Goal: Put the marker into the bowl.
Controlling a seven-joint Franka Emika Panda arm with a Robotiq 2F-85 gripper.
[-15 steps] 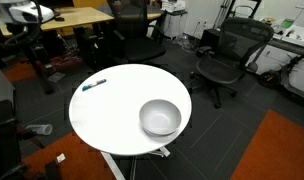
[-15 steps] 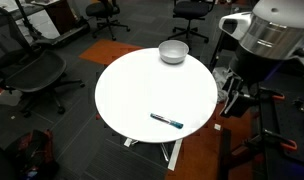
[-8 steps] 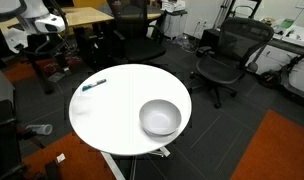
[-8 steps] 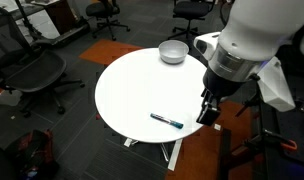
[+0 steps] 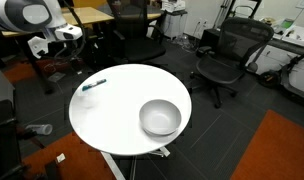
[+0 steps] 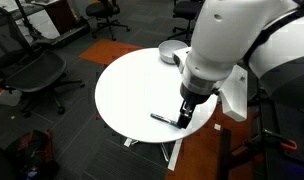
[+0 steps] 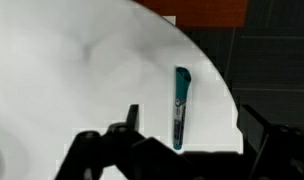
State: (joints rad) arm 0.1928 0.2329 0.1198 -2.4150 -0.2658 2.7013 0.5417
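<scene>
The teal-blue marker [image 5: 92, 85] lies flat on the round white table [image 5: 122, 105], close to its edge; it also shows in the other exterior view [image 6: 164, 119] and the wrist view [image 7: 180, 105]. The grey-white bowl [image 5: 160, 118] stands empty on the opposite side of the table, and the arm partly hides it in an exterior view [image 6: 165, 56]. My gripper [image 6: 183, 116] hangs well above the table beside the marker's end. In the wrist view my gripper [image 7: 190, 132] is open and empty, and the marker lies between its dark fingers [image 7: 132, 120].
The table edge [image 7: 227, 100] runs close beside the marker, with dark floor beyond. Office chairs [image 5: 227, 55] [image 6: 37, 75] and a wooden desk [image 5: 92, 17] surround the table. Orange carpet [image 5: 282, 145] lies on the floor.
My arm has swung in from beside the table and now stands over its edge. My gripper has come close to the marker. Marker and bowl have not moved.
</scene>
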